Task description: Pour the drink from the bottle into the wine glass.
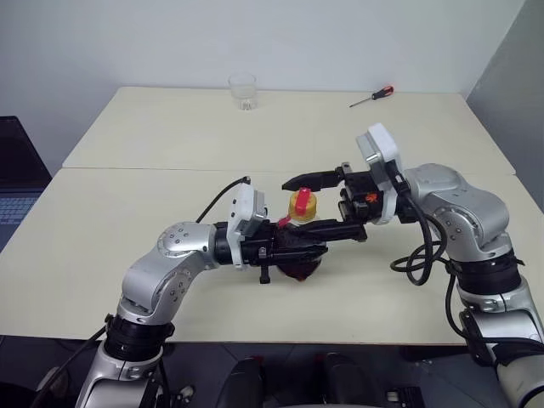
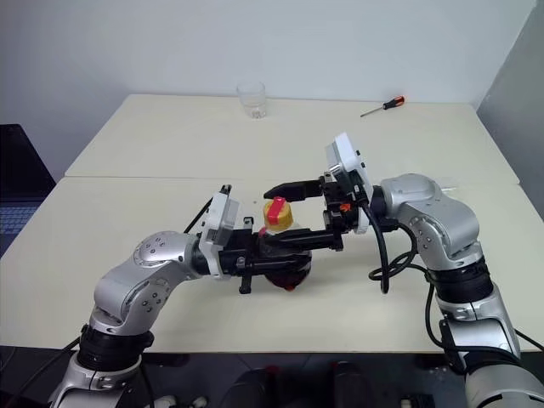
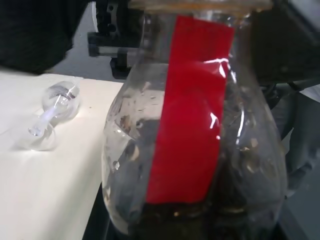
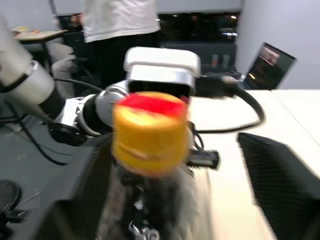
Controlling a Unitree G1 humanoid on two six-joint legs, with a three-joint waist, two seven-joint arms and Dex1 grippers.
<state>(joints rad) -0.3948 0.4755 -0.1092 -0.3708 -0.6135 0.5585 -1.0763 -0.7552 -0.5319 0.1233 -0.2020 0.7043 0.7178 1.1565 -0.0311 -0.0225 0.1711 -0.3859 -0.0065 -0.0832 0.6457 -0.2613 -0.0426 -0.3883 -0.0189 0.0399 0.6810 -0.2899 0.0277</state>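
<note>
I've got the bottle point(image 1: 299, 255) clamped in left tool point(image 1: 293, 252) above the tabletop point(image 1: 170, 195); right tool point(image 1: 316, 206) gaping wide around cap point(image 1: 302, 204), gripping nothing; uncapping step; next: close on cap, twist

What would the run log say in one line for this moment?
left hand: shut on bottle, upright | right hand: open around cap | cap: on | pour: not begun
</note>
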